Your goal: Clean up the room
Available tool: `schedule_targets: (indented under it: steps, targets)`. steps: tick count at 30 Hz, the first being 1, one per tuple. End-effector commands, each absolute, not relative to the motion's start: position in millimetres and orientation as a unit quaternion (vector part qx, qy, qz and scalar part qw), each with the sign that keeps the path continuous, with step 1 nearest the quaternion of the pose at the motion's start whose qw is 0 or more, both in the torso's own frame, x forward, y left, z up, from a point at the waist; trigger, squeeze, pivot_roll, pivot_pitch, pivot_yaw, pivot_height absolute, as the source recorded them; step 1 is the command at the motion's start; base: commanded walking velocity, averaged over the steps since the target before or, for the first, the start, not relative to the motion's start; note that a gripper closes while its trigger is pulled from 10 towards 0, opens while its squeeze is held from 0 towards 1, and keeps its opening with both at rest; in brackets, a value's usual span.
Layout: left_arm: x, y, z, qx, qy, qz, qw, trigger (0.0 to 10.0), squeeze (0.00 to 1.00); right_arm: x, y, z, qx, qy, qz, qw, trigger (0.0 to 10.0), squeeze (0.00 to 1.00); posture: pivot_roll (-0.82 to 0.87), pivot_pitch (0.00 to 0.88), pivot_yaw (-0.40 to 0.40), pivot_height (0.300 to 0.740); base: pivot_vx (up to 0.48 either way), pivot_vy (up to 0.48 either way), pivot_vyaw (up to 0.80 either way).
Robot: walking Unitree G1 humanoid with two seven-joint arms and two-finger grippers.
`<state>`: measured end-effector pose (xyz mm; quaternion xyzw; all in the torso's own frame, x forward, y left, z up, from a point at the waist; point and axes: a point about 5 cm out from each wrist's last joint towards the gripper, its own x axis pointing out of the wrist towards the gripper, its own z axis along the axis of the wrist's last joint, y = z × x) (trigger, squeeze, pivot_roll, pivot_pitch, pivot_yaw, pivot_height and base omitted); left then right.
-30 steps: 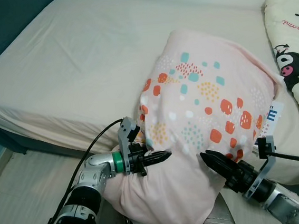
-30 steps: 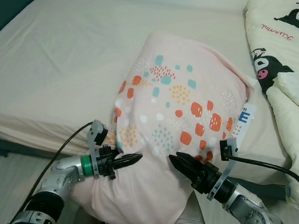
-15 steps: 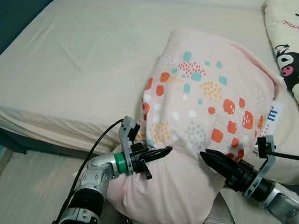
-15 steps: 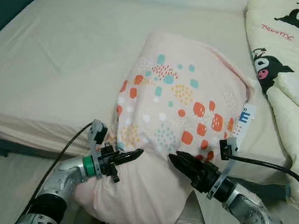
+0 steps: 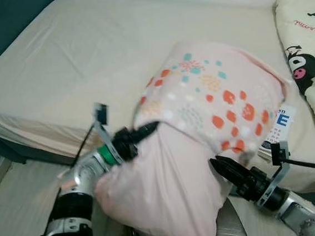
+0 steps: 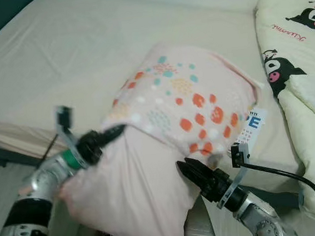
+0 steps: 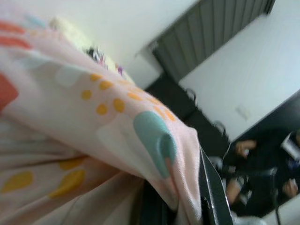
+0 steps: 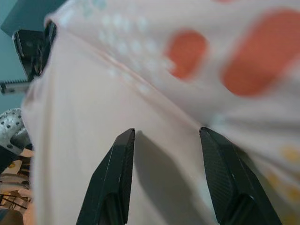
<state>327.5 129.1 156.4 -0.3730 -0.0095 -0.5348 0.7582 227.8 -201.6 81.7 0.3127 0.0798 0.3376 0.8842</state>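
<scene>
Pink pillow (image 5: 199,142) with orange and teal dots lying at near edge of bed (image 5: 74,64), lower end hanging off mattress toward robot.

Left gripper (image 5: 147,131) pinching and lifting pillow's left side; head views blurred. Left wrist view showing pillow fabric held between black fingers (image 7: 213,192), people sitting in background.

Right gripper (image 6: 186,168) touching pillow's lower right; right wrist view showing fingers (image 8: 117,178) spread, tips resting against fabric, nothing pinched.

Cartoon-print blanket (image 6: 299,48) lying at bed's right.
</scene>
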Motion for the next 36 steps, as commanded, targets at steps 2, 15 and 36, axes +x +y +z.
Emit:
schedule_targets:
  steps: [2, 15, 36]
  targets:
    - [332.3, 144.9, 189.3, -0.406, -0.095, -0.525, 0.743, 0.0, 0.0, 224.3, -201.8, 77.0, 0.317, 0.093, 0.336, 0.882, 10.0, 0.0, -0.01, 0.129, 0.018, 0.618, 0.0, 0.0, 0.0]
    - [341.9, 196.3, 247.5, -0.46, -0.237, -0.443, 0.732, 0.0, 0.0, 232.3, -202.3, 87.1, 0.31, 0.072, 0.341, 0.885, 10.0, 0.0, -0.01, 0.128, 0.014, 0.618, 0.0, 0.0, 0.0]
    - [312.7, 165.0, 127.5, -0.318, 0.048, -0.459, 0.828, 0.0, 0.0, 280.3, -212.5, 127.6, 0.254, -0.025, 0.249, 0.934, 10.0, 0.0, -0.01, 0.116, -0.006, 0.618, 0.0, 0.0, 0.0]
